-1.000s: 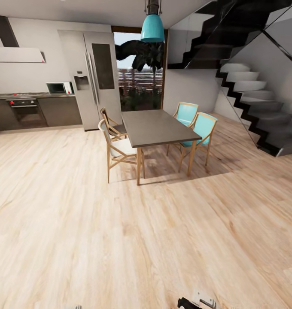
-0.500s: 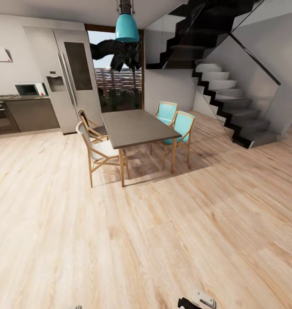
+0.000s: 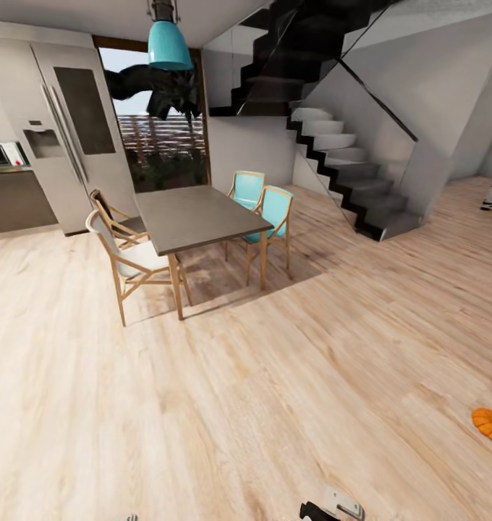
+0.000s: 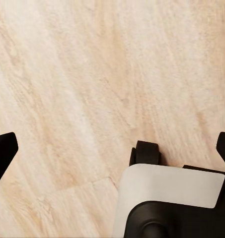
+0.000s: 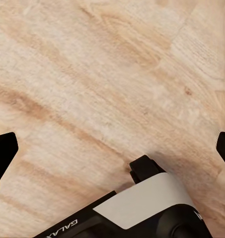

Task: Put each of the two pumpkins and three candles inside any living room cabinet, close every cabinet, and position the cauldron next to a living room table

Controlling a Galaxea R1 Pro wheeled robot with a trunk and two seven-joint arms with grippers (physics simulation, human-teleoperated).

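One orange pumpkin lies on the wooden floor at the head view's lower right edge, partly cut off. The candles, the cabinet, the cauldron and the living room table are out of view. My left gripper hangs open over bare floorboards, its two dark fingertips far apart with nothing between them. My right gripper is open too, above the floor and holding nothing. A bit of my right arm shows at the head view's lower edge.
A tall dark dining table with wooden and turquoise chairs stands ahead on the left. Behind it are a fridge and a glass door. A dark staircase rises at the right. Wide wooden floor lies between me and them.
The whole head view has swung to the right, so the dining table and fridge slid left. The pumpkin has come into view at the lower right. The grippers look unchanged.
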